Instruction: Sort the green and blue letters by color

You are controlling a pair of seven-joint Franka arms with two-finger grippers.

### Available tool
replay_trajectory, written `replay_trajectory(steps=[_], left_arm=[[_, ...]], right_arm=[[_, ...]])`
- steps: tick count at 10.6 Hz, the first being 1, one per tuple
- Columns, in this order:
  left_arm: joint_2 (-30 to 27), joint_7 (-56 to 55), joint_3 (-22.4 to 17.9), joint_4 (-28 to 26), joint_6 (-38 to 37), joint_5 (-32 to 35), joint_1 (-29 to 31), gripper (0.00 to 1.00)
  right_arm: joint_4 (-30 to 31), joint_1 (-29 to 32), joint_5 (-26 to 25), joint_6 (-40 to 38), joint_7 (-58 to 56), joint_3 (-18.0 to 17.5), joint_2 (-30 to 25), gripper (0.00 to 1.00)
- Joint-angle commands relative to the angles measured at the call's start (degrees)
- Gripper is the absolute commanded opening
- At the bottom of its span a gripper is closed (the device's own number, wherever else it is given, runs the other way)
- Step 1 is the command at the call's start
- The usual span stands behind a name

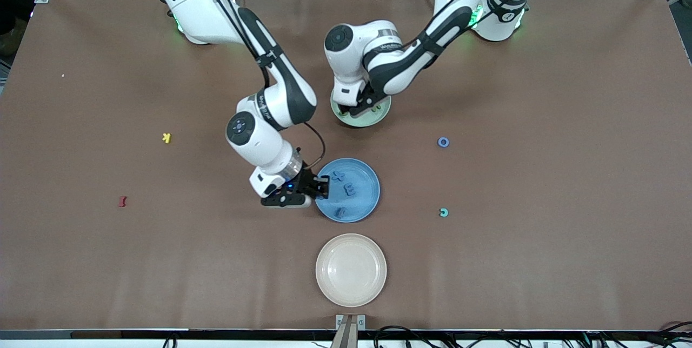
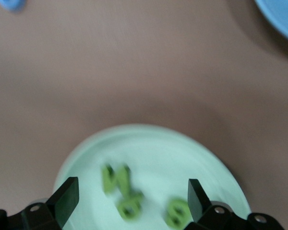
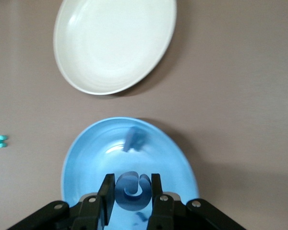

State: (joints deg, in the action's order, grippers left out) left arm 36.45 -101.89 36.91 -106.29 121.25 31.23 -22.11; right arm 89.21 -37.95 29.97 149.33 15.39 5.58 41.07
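Observation:
My right gripper point(image 1: 323, 186) is shut on a blue curled letter point(image 3: 133, 194) over the rim of the blue plate point(image 1: 368, 205), which also shows in the right wrist view point(image 3: 93, 158). Three blue letters point(image 1: 350, 189) lie in that plate. My left gripper point(image 1: 363, 105) hangs open and empty over the pale green plate point(image 1: 374, 120). In the left wrist view point(image 2: 133, 191) the gripper is above three olive-green letters point(image 2: 116, 178) lying in that plate point(image 2: 158, 148). A blue ring-shaped letter point(image 1: 443, 142) lies on the table toward the left arm's end.
An empty cream plate point(image 1: 351, 269) sits nearer the front camera than the blue plate. A teal C-shaped letter point(image 1: 444, 212) lies toward the left arm's end. A yellow K point(image 1: 166, 138) and a dark red letter point(image 1: 122, 201) lie toward the right arm's end.

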Motion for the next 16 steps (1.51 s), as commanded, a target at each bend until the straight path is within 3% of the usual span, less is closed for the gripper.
replay_trajectory(steps=[1,2,5,8,10,14,15,16], left_arm=[[-2.77,13.62,0.27,1.43,-5.41,-1.26,8.37,1.00],[-4.00,16.69,0.36,1.78,-5.76,-1.26,12.05,1.00],[-4.98,29.43,0.45,3.88,-8.21,-1.26,24.01,1.00],[-5.16,33.94,0.53,4.33,-9.10,-1.26,27.38,1.00],[-6.82,36.74,0.97,5.03,-11.63,-1.44,28.78,1.00],[-13.67,55.71,1.86,5.30,-15.52,-7.58,35.98,1.00],[-15.33,59.49,-2.50,5.39,-15.52,-10.38,33.91,1.00],[-17.87,63.61,-10.37,5.30,-15.52,-14.84,27.45,1.00]], right_arm=[[-3.78,-1.07,1.05,1.92,0.60,-1.36,2.88,0.43],[-3.60,-1.16,1.14,1.93,0.87,-1.36,2.88,0.99],[-3.43,-0.90,1.06,1.40,0.61,-1.36,2.53,1.00],[-0.71,2.52,-0.96,-0.79,-2.02,-1.28,0.25,1.00],[3.76,7.16,-3.59,-3.25,-9.28,-1.28,-2.99,1.00],[10.72,19.73,-12.62,-15.88,-21.71,-1.19,-12.13,1.00],[10.72,22.28,-17.35,-19.74,-21.81,-1.19,-13.98,1.00],[10.72,24.66,-21.84,-23.09,-21.81,-1.19,-15.82,1.00]])
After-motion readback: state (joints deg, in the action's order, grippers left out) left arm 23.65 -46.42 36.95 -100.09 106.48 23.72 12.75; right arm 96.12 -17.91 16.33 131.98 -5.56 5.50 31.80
